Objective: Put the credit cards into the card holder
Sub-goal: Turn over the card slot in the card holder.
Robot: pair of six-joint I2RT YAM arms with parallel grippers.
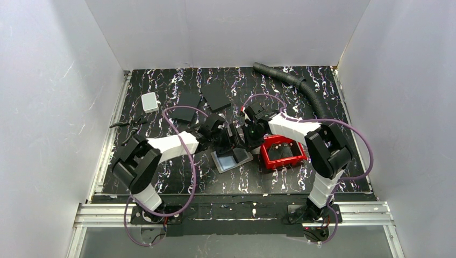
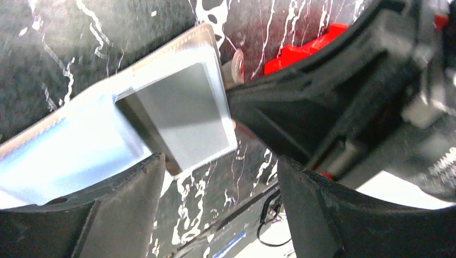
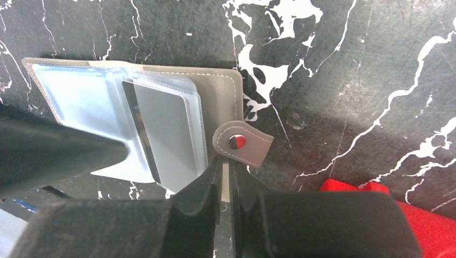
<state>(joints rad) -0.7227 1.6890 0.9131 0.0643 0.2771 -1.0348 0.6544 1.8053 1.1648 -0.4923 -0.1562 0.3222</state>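
The taupe card holder [image 3: 215, 91] lies open on the marbled table, its glossy pockets facing up; it also shows in the top view [image 1: 232, 159]. A grey credit card [image 3: 169, 134] sits partly inside a pocket and sticks out toward the near edge; the left wrist view shows the card [image 2: 185, 113] too. My right gripper [image 3: 226, 164] is shut on the card holder's thin edge just below the snap tab [image 3: 243, 143]. Beside the protruding card, my left gripper [image 2: 220, 204] stands open and holds nothing. In the top view, the left gripper [image 1: 225, 138] and right gripper [image 1: 248, 133] meet over the holder.
A red open tray [image 1: 282, 153] stands right of the holder, close to the right arm. Two matte black slabs [image 1: 185, 105] [image 1: 215, 95] and a small white box [image 1: 149, 101] lie at the back left. A black ribbed hose [image 1: 301, 86] runs along the back right.
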